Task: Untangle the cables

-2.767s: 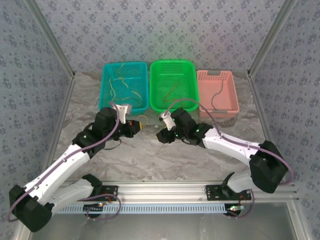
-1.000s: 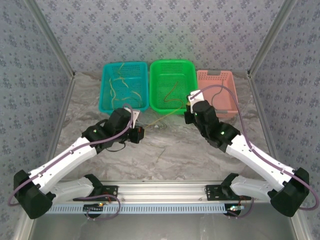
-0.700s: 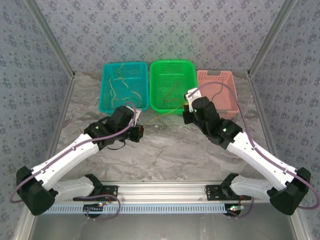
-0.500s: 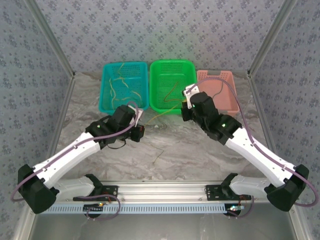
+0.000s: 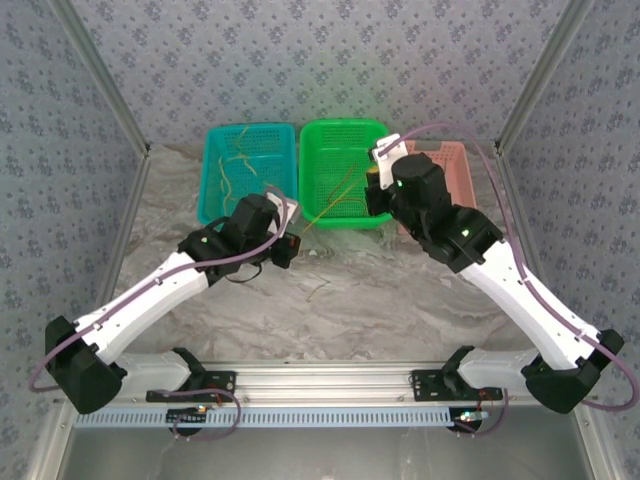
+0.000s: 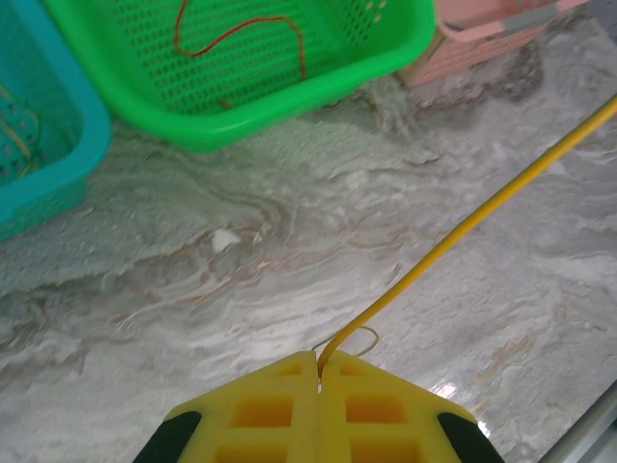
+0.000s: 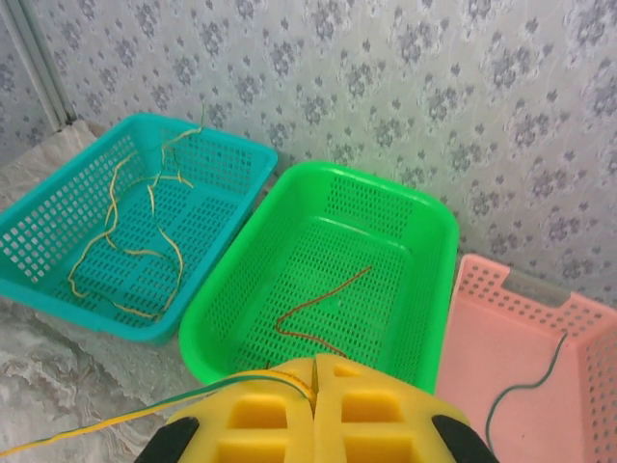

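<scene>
The top camera looks down from the near side. Both wrist cameras sit closer and face far, sharing the green basket (image 6: 289,101).

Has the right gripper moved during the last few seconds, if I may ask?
Yes. The right gripper went from the table before the green plastic basket to over its right side.

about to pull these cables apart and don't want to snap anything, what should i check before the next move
1. Left end effector shut on the thin yellow cable: ok.
2. Right end effector shut on cable: ok.
3. Yellow cable straight, no slack between them: ok.
4. Thin green cable parted from the yellow: not ok, both leave the right end effector together.
5. Where they cross or knot: cannot tell.
</scene>
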You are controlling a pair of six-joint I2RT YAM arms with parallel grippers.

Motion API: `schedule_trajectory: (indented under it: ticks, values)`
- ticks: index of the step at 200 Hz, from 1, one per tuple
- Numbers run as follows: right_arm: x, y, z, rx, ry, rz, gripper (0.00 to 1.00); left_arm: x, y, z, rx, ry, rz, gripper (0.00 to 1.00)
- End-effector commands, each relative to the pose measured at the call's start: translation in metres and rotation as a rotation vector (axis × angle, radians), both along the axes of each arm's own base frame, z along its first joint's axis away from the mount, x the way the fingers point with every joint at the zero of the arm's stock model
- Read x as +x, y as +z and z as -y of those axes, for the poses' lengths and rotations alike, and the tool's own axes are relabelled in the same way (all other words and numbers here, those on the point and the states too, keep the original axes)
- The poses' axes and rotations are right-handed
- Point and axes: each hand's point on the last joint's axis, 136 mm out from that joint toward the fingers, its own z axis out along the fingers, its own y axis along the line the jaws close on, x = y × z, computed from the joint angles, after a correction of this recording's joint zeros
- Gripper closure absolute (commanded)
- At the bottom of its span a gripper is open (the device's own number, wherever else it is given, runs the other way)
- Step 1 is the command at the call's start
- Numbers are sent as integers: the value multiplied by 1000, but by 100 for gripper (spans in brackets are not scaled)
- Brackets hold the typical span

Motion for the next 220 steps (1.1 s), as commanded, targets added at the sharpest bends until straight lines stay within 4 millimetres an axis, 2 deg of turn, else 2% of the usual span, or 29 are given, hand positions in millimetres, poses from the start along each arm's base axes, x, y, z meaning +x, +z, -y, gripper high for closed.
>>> schedule_trajectory:
  ticks: [1, 5, 28, 48, 74, 103, 109, 137, 172, 192, 204, 220]
  values:
    - [-3, 33, 1, -13, 25, 50, 100, 0, 11, 9, -27, -43, 20, 100]
    - [-5, 29, 0, -27, 38, 33, 100, 0, 13, 10, -34, -44, 26, 100]
    - [-6, 38, -14, -38, 104, 27, 100, 1, 23, 12, -52, -53, 46, 100]
    - [2, 39, -23, -56, 111, 20, 100, 3, 29, 5, -23, -29, 67, 100]
    - [13, 47, -36, -26, 121, 33, 100, 17, 45, -21, 21, 74, 114, 100]
    - [26, 65, -54, 39, 135, 64, 100, 31, 80, -46, -50, 136, 143, 100]
    - [29, 75, -60, 68, 150, 94, 100, 35, 87, -51, -53, 147, 151, 100]
    - [51, 90, -90, 123, 204, 132, 100, 56, 112, -78, -47, 225, 169, 100]
    - [89, 98, -130, 204, 239, 146, 100, 88, 147, -112, -123, 317, 200, 100]
    - [111, 96, -153, 227, 252, 153, 100, 110, 150, -124, -137, 347, 196, 100]
    - [125, 93, -163, 235, 249, 160, 100, 124, 144, -129, -139, 361, 186, 100]
    - [148, 75, -177, 238, 237, 150, 100, 145, 129, -137, -141, 390, 173, 100]
